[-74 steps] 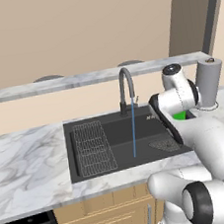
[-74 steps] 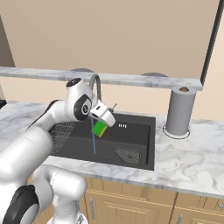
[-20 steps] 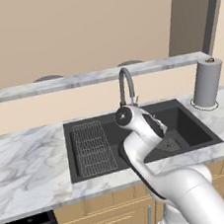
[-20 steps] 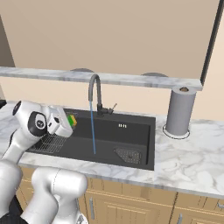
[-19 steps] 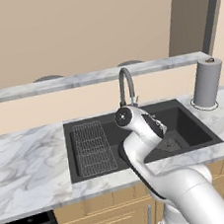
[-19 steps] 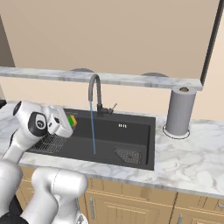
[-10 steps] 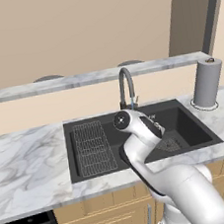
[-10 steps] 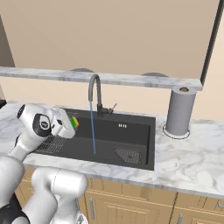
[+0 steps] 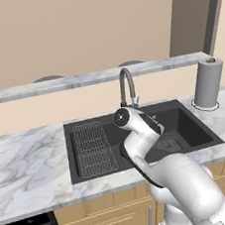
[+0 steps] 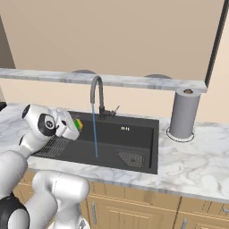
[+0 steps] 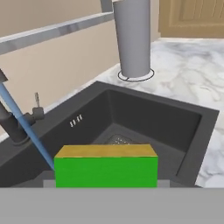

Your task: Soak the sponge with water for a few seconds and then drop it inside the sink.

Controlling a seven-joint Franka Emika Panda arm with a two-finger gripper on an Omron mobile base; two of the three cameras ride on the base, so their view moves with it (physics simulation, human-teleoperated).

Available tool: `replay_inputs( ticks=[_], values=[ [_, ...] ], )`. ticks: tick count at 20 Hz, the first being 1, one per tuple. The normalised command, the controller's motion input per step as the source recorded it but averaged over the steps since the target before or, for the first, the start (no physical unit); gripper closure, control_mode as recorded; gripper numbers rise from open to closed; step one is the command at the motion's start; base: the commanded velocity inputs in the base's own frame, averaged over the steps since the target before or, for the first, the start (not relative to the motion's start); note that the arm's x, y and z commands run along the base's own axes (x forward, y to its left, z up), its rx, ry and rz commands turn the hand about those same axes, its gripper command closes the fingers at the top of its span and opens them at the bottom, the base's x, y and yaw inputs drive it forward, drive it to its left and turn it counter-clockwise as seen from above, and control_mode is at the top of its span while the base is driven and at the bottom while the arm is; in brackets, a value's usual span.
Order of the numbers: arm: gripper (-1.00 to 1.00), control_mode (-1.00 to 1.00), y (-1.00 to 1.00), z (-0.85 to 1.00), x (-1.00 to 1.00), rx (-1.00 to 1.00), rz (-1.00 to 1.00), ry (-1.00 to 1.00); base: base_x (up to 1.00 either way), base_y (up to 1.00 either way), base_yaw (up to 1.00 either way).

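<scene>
White arm, mid-left in my right base view: gripper clamps the sponge over the sink; water falls just right; grey roll on tabletop, right.

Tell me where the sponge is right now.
In the right base view, the sponge sits in the tool, above the sink's left side, left of the water.

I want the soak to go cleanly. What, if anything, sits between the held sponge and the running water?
Nothing visible does. The gripper holds the sponge over the left part of the sink, and open air separates it from the water falling from the faucet.
</scene>
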Motion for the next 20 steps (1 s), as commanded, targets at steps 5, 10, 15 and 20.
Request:
replay_inputs(
  ticks=[5, 10, 15, 20],
  values=[
    [1.00, -1.00, 0.00, 0.00, 0.22, 0.00, -0.04, 0.06, 0.00, 0.00, 0.00],
    [1.00, -1.00, 0.00, -0.09, 0.18, -0.02, -0.05, 0.00, 0.00, 0.00, 0.00],
    [1.00, -1.00, 0.01, -0.16, 0.18, -0.06, -0.05, 0.00, 0.00, 0.00, 0.00],
    [1.00, -1.00, 0.00, -0.06, 0.24, -0.02, -0.04, 0.00, 0.00, 0.00, 0.00]
  ],
)
